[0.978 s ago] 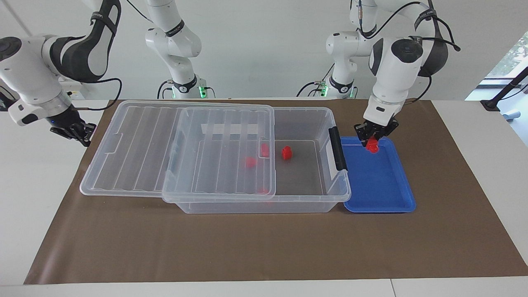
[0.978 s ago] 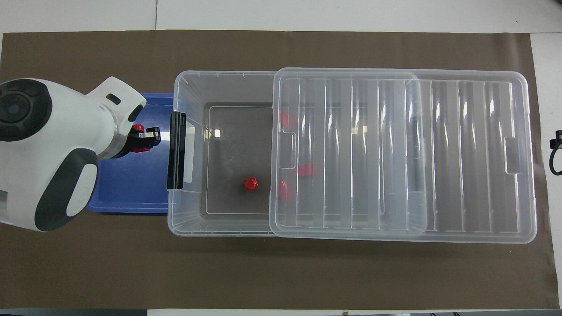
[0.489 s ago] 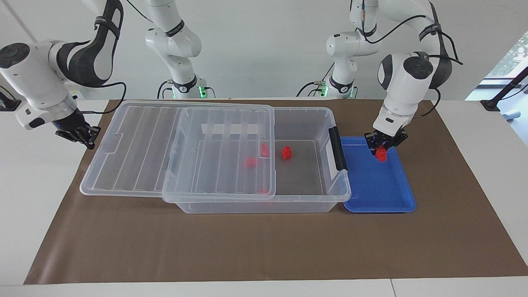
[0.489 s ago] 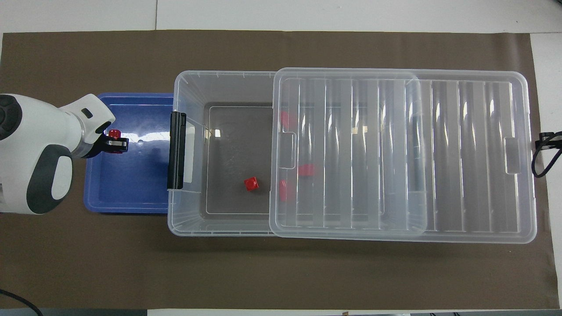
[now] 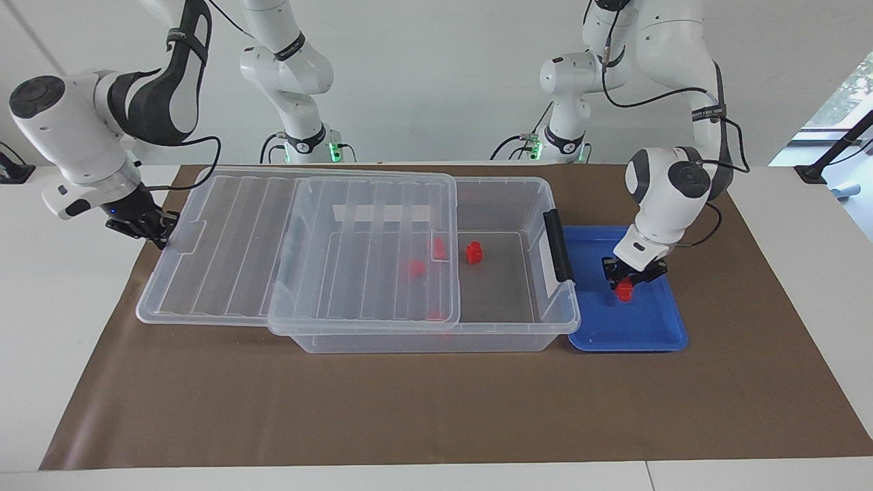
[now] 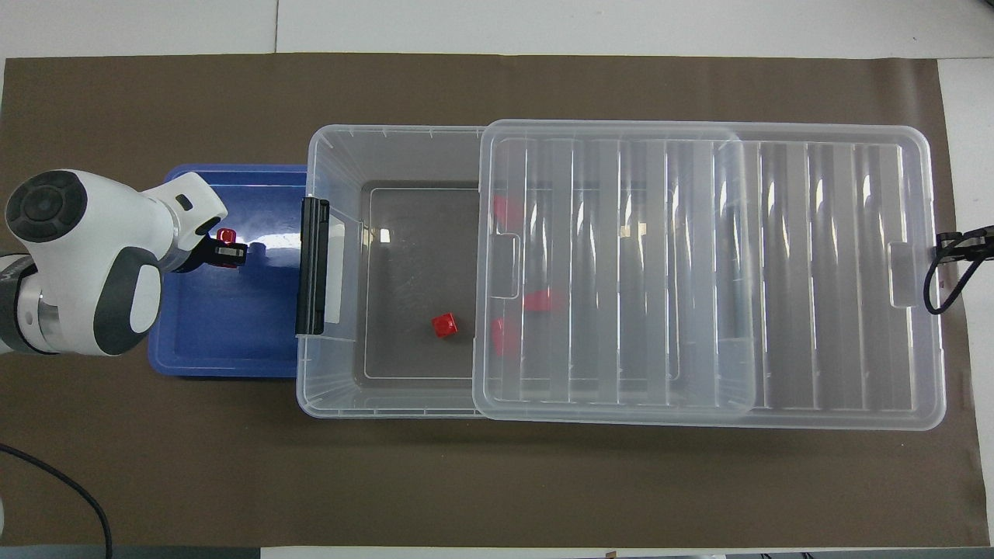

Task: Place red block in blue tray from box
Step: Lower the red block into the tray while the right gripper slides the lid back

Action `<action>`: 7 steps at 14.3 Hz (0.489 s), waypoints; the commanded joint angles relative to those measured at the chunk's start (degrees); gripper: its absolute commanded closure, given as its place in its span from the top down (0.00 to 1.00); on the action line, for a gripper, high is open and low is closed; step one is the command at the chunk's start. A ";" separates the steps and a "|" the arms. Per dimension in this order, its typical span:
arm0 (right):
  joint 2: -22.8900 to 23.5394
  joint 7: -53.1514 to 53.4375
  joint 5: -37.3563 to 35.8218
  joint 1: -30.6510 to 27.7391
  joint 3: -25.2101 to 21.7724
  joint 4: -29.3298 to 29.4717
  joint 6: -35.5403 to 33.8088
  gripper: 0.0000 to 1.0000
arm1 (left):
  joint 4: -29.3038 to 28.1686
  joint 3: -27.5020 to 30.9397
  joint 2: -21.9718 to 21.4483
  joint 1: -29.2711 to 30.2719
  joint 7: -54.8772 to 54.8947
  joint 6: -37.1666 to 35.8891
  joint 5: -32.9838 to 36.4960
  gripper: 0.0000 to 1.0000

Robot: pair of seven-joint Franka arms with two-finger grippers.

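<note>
Small red block [image 5: 623,291] sits right of frame centre, low inside the shallow blue tray [image 5: 648,334], beside the clear box [image 5: 539,327].

The box [image 5: 508,327] stands mid-table on a mat [image 5: 436,409]. Its lid [image 5: 300,245] lies slid partway off toward the right arm's end, covering that part of the box. Just beside the box, at the left arm's end, sits the tray [image 5: 631,337]. One block [image 5: 473,253] lies in the uncovered part of the box; other blocks [image 5: 414,268] lie under the lid. Another block [image 5: 623,291] is low in the tray.
</note>
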 commanded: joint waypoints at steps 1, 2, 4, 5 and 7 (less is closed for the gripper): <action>-1.04 2.33 2.34 1.39 0.42 -1.33 0.67 0.00 | 0.36 -0.46 1.22 0.73 0.92 1.28 0.32 0.00; -1.04 3.47 2.35 1.48 0.42 -1.33 0.76 0.00 | 0.36 -0.46 1.22 0.56 0.92 1.28 0.32 0.20; -1.04 5.14 2.43 3.05 0.77 -1.33 0.67 0.00 | 0.45 -0.46 1.14 0.38 0.92 1.63 0.32 0.95; -1.04 6.89 2.43 3.76 0.77 -1.33 0.76 0.00 | 0.45 -0.46 0.70 0.21 0.84 1.20 0.32 1.00; -1.04 9.36 2.43 5.34 1.21 -1.33 0.93 0.00 | 0.45 -0.38 -0.96 0.03 0.05 0.67 0.32 1.00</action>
